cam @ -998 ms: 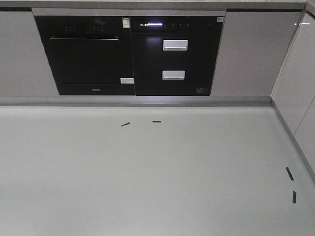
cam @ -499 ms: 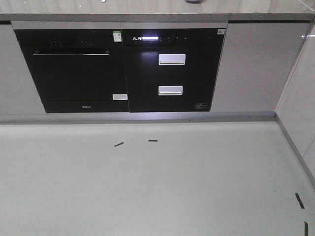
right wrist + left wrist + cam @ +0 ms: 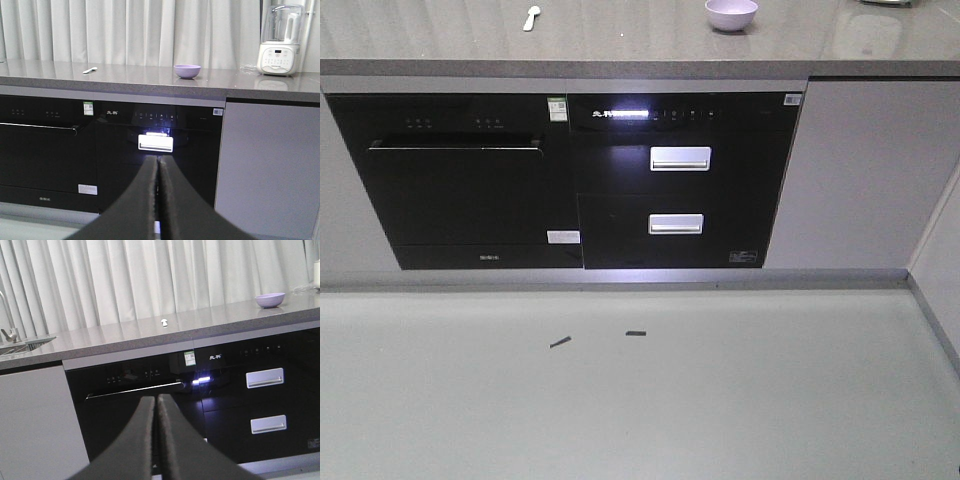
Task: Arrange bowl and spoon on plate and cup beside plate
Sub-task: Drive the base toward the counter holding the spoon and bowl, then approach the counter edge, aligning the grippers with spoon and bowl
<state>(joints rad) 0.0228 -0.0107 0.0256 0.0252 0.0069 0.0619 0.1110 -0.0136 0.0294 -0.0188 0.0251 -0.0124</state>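
Note:
A lavender bowl (image 3: 731, 14) stands on the grey countertop (image 3: 620, 40); it also shows in the wrist views (image 3: 269, 300) (image 3: 187, 71). A pale spoon (image 3: 531, 17) lies on the same counter to the bowl's left, small in the wrist views (image 3: 163, 322) (image 3: 90, 70). The plate and the cup are out of view. My left gripper (image 3: 156, 401) is shut with nothing in it, held low in front of the black oven. My right gripper (image 3: 158, 161) is shut too, below counter height, far from bowl and spoon.
Under the counter sit a black oven (image 3: 460, 180) and a black drawer appliance (image 3: 680, 180) with two silver handles. A white blender (image 3: 279, 42) stands at the counter's right, a sink tap (image 3: 7, 325) at its left. Short black tape marks (image 3: 560, 342) lie on the floor.
The front view has tilted up and drawn closer to the cabinets. The countertop with bowl and spoon has come into view, and the floor marks have slid down the frame.

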